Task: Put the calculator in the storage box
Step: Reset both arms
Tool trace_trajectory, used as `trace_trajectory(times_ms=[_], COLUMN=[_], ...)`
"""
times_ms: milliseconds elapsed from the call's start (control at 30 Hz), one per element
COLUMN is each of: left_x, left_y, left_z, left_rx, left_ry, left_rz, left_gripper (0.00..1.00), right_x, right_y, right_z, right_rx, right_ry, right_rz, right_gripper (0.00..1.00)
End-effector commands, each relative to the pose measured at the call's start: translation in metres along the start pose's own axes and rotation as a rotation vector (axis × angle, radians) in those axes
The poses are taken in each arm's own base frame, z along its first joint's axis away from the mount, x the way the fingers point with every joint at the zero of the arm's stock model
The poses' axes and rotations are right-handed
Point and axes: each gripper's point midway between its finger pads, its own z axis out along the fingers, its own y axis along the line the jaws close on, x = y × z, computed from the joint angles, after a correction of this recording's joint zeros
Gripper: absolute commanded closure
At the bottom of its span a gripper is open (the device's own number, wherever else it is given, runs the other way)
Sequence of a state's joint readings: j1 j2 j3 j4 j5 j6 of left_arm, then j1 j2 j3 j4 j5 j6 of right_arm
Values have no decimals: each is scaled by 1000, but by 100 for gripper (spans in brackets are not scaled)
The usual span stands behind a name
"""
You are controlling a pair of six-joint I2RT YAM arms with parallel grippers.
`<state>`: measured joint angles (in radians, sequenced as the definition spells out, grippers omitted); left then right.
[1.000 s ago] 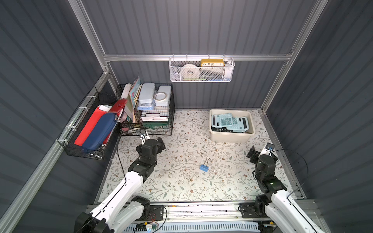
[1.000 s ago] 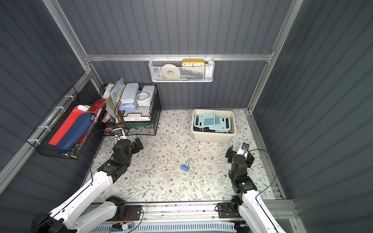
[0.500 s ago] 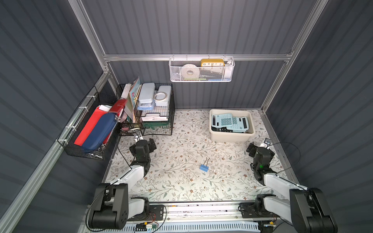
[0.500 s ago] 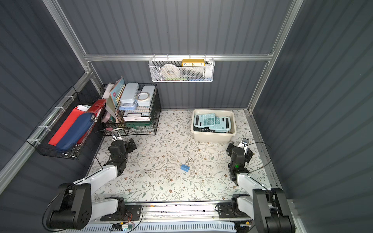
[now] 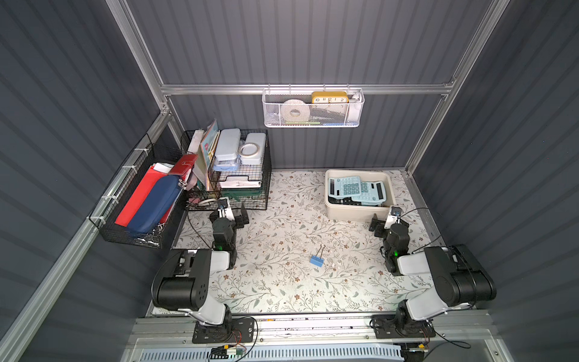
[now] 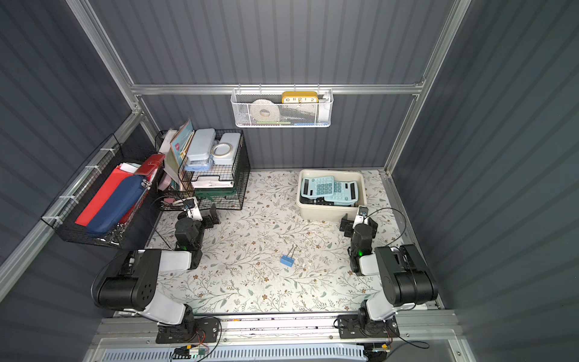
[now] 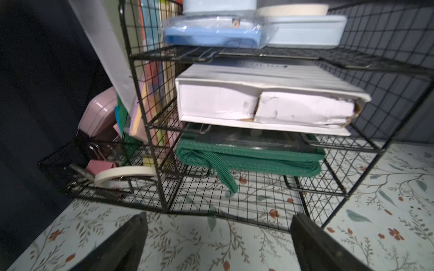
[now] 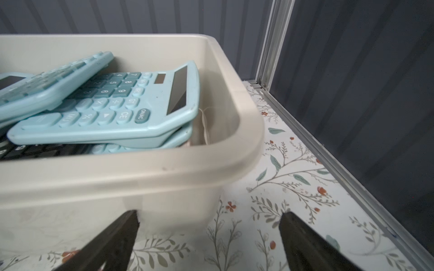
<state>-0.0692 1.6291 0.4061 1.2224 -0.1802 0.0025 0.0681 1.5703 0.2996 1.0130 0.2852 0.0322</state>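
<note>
Now we see 2 light-blue calculators (image 5: 354, 189) stacked uppermost inside the storage box (image 5: 351, 213), far right on the floral table (image 5: 282, 282). The right gripper (image 8: 209, 219) sits close to the box's near right corner, jaws apart, holding nothing. The left gripper (image 7: 218, 219) faces the black wire rack (image 7: 234, 206), jaws apart, holding nothing. A blue binder clip (image 5: 316, 260) lies mid-table.

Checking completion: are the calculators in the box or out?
In. Blue calculators lie stacked inside the box, within its walls.

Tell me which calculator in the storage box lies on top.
The light blue calculator at the storage box's left end; it overlaps the other blue calculator.
</note>
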Motion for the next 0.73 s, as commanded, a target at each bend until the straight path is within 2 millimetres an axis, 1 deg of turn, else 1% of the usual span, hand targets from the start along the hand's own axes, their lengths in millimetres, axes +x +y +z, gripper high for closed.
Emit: trace_trajectory(times_ms=[0, 33, 67, 100, 133, 200, 233, 700], left_x=[-11, -5, -5, -9, -2, -5, -2, -3], left_y=[-8, -12, -13, -10, -8, -7, -7, -6], left_z=[-2, 5, 8, 10, 13, 13, 14, 14], left_rx=[59, 83, 86, 71, 64, 67, 68, 67], left_ry=[-103, -44, -58, -72, -19, -48, -23, -27], left_rz=[39, 39, 49, 40, 28, 30, 26, 26], left_gripper=[1, 1, 1, 1, 1, 1, 1, 1], right_x=[-22, -21, -20, -20, -20, -20, -20, -20], right_y=[6, 5, 5, 5, 5, 5, 5, 5], right_z=[7, 8, 9, 9, 8, 9, 9, 12], right_rx=[-25, -25, -25, -27, -26, -26, -25, -46], right_ry=[-50, -35, -27, -23, -20, -19, -18, -10], right_rz=[-1, 1, 2, 2, 1, 2, 2, 9], right_gripper=[1, 1, 1, 1, 1, 1, 1, 1])
